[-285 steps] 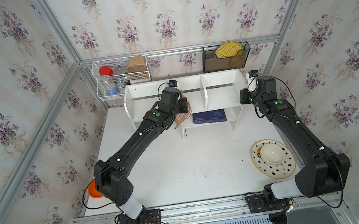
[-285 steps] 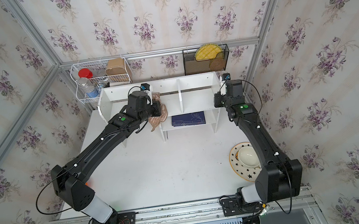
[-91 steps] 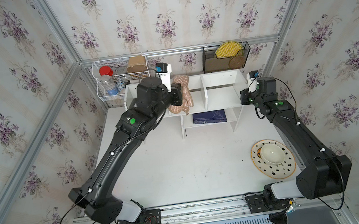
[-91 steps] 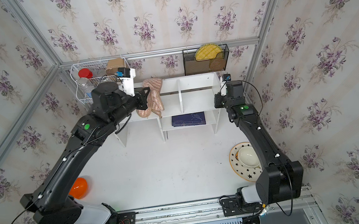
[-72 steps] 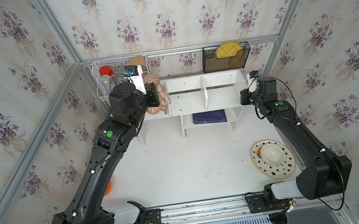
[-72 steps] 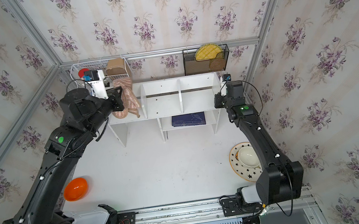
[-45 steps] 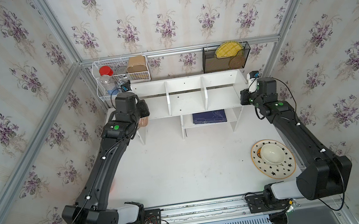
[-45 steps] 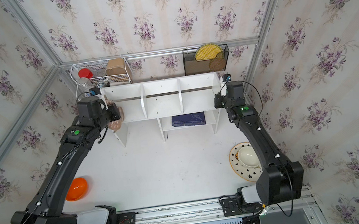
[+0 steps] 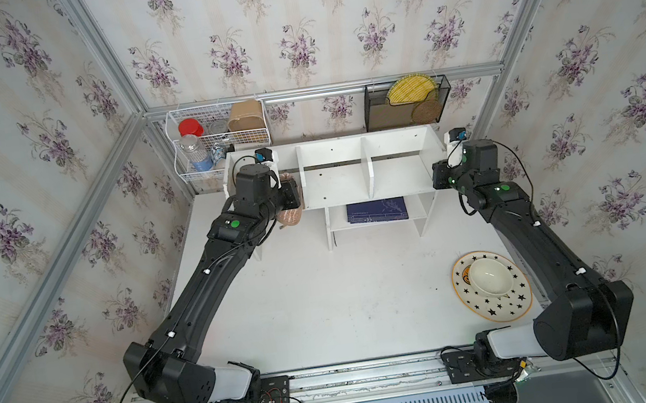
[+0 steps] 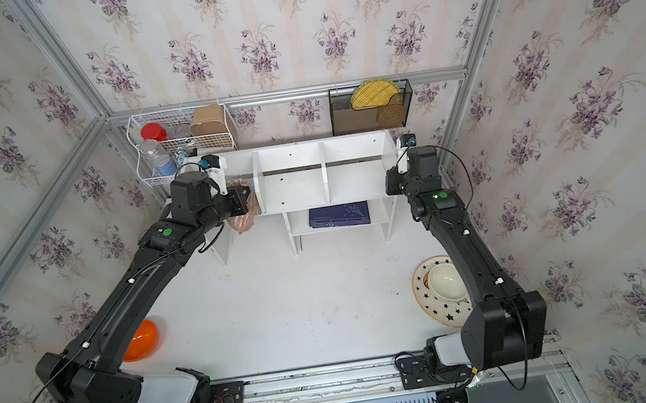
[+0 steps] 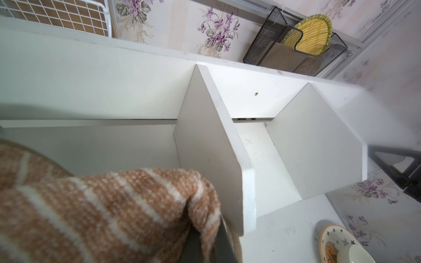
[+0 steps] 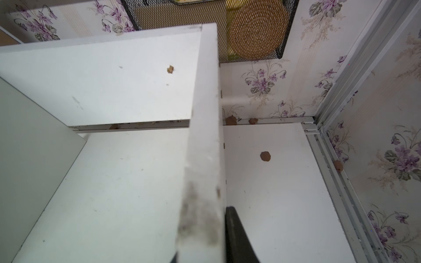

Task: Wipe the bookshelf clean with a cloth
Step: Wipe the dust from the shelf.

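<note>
The left pincer [image 11: 206,242] grips the cloth [image 11: 109,205] — likely soft, light, limp — at the mouth of the 11 o'clock end compartment [image 11: 91,148] of the bookshelf [image 9: 336,186]. A thick fold holds best. The right pincer [image 12: 202,250] clamps the rigid 1 o'clock end panel [image 12: 205,136].

At table [image 9: 324,294] back: bookshelf [image 9: 332,155]. Behind it, basket [image 9: 213,108] left, rack [image 9: 378,117] right. At its left front edge: cloth [image 9: 289,216]. On its lower shelf [image 9: 415,211]: book [image 9: 377,210]. Front right on table: bowl [image 9: 489,276] on plate [image 9: 494,312].

Lab cell posing as a home, floral wallpaper [image 9: 291,26] lining aluminium framing [image 9: 320,90] at twelve o'clock, mounting rail [image 9: 359,374] running at six.
</note>
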Robot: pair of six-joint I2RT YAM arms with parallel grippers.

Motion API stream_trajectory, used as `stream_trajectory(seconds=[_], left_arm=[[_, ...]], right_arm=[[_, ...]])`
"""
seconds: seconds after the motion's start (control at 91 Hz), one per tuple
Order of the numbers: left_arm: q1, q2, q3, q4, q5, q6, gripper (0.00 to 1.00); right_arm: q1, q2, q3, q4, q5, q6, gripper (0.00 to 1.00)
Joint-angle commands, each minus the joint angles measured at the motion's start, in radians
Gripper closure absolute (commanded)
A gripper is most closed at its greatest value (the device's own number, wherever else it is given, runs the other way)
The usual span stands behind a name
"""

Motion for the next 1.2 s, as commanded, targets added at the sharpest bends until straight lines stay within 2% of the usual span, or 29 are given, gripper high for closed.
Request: stream_trajectory(seconds=[0.0,0.132,0.308,0.44,0.549,0.615,0.703,0.78,0.934,1.044,1.187], left_arm=[[0.025,0.033,0.017,-0.017,-0.126,0.021,1.00],[0.086,0.046,0.020,-0.038,-0.150,-0.014,1.00],[0.092,0.040,0.011,-0.055,-0.179,0.000,1.00],[0.072,0.027,-0.012,-0.073,-0.112,-0.004,1.00],[0.043,0.012,-0.013,-0.068,-0.007,0.035,1.00],[0.031,0.004,-0.004,-0.050,0.015,0.052,1.00],[0.032,0.005,0.042,-0.042,-0.023,0.065,1.00],[0.038,0.044,0.106,-0.056,-0.082,0.084,1.00],[0.071,0.127,0.171,-0.056,-0.124,0.107,1.00],[0.084,0.137,0.136,-0.047,-0.134,0.109,1.00],[0.084,0.072,0.012,-0.022,-0.147,0.106,1.00]], right_arm=[[0.006,0.007,0.004,-0.084,-0.193,0.190,1.00],[0.005,0.011,0.010,-0.091,-0.196,0.190,1.00],[0.005,0.015,0.019,-0.093,-0.199,0.191,1.00],[0.007,0.014,0.017,-0.090,-0.201,0.193,1.00],[0.006,0.016,0.016,-0.092,-0.200,0.192,1.00],[0.006,0.018,0.016,-0.090,-0.201,0.194,1.00],[0.006,0.023,0.020,-0.091,-0.205,0.197,1.00],[0.007,0.025,0.021,-0.094,-0.206,0.197,1.00],[0.006,0.037,0.028,-0.099,-0.211,0.199,1.00],[0.006,0.044,0.032,-0.100,-0.217,0.201,1.00],[0.008,0.049,0.034,-0.101,-0.218,0.201,1.00]])
